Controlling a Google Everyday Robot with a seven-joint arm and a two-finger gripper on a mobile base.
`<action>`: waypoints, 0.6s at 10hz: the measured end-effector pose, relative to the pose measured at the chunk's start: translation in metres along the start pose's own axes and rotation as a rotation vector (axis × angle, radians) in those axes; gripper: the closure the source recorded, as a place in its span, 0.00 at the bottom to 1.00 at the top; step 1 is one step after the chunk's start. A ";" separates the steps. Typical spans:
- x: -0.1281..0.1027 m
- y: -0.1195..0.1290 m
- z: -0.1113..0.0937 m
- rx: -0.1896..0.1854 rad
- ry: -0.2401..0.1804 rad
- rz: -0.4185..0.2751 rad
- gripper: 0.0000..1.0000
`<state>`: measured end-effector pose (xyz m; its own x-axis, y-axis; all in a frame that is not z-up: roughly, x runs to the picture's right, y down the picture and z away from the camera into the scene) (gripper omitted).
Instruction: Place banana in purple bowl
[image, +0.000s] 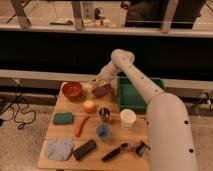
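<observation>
The purple bowl (102, 91) stands at the back of the wooden table, just right of the red-orange bowl (72, 90). My gripper (98, 83) hangs at the bowl's left rim, just above it, reaching in from the right. A small pale yellow piece, the banana (95, 82), shows at the fingertips, held over the bowl's edge. The arm's white forearm partly hides the bowl's far side.
A green bin (138, 94) stands right of the bowl. In front lie a round yellow-orange fruit (89, 105), a metal cup (104, 114), a white cup (128, 118), a green sponge (63, 118), a carrot-like piece (81, 125), a blue cup (103, 131) and a blue cloth (59, 148).
</observation>
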<state>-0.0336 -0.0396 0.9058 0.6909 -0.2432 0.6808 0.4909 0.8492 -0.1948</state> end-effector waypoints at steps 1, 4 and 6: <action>0.000 0.000 0.000 0.000 0.000 0.000 0.59; 0.000 0.000 0.001 -0.001 -0.001 0.000 0.31; 0.000 0.001 0.002 -0.002 -0.001 0.000 0.20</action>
<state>-0.0344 -0.0382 0.9068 0.6902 -0.2423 0.6818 0.4916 0.8484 -0.1962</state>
